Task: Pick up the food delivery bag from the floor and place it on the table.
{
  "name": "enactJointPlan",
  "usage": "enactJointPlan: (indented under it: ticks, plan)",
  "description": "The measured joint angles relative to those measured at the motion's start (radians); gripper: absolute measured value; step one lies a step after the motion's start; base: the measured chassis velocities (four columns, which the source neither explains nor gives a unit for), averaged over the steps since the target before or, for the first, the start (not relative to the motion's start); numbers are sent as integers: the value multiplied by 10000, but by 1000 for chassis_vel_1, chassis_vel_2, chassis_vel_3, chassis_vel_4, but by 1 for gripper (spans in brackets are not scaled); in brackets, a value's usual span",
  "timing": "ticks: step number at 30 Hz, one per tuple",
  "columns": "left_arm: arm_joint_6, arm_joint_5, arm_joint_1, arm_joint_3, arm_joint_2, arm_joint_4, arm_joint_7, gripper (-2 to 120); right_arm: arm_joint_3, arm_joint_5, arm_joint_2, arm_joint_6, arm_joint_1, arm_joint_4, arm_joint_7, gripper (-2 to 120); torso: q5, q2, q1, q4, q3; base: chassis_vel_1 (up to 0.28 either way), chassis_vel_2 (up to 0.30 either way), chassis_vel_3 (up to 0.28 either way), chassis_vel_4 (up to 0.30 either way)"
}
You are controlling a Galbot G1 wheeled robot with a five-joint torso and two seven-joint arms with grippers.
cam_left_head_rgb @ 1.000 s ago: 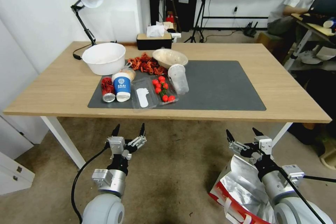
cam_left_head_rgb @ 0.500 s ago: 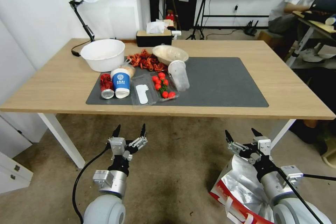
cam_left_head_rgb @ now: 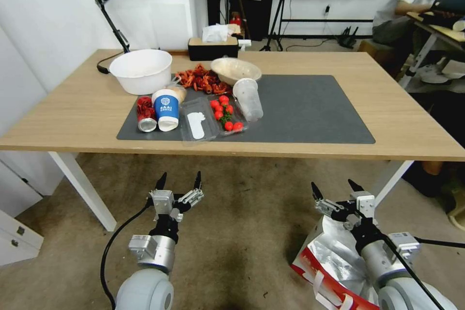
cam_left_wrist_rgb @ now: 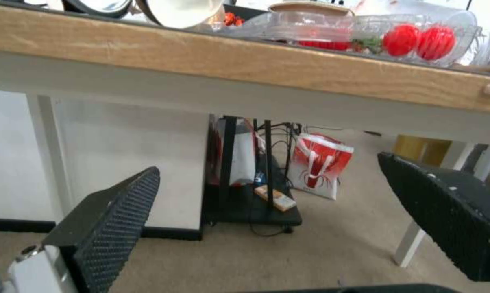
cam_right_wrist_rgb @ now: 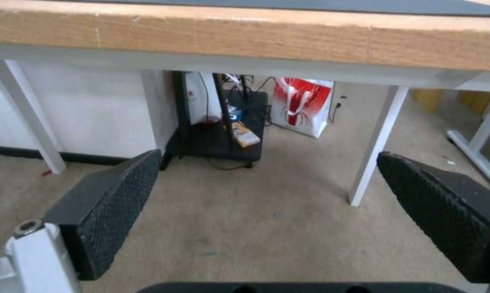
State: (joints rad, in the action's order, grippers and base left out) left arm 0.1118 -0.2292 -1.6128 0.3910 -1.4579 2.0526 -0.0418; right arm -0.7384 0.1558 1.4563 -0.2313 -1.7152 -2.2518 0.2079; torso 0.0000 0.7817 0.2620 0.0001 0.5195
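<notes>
Head view puts the food delivery bag (cam_left_head_rgb: pixel 334 266) on the floor (cam_left_head_rgb: pixel 242 232), foil mouth gaping, directly under the right gripper (cam_left_head_rgb: pixel 335 188), which hangs released for a grab. Left gripper (cam_left_head_rgb: pixel 178 180) waits released before the cluttered surface (cam_left_head_rgb: pixel 411 121)

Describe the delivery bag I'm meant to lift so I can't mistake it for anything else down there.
Start at the wide light-wood table, then drop to the worn beige carpet in front of its near right corner. There, under the right hand, lies the large boxy red-and-white bag with crinkly silver foil lining. Its open foil lining separates it from the smaller upright red-and-white bag with white handles beyond the table.
</notes>
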Motion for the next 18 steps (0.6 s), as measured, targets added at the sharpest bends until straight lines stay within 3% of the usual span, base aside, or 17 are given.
enactJointPlan:
  ticks: [18]
  plan:
    - [49, 12, -1, -21, -26, -74, -8, 100, -66, 6, -41, 0, -31, -78, 35, 100, 0, -733, -298, 0, -431, 0, 0, 0, 0]
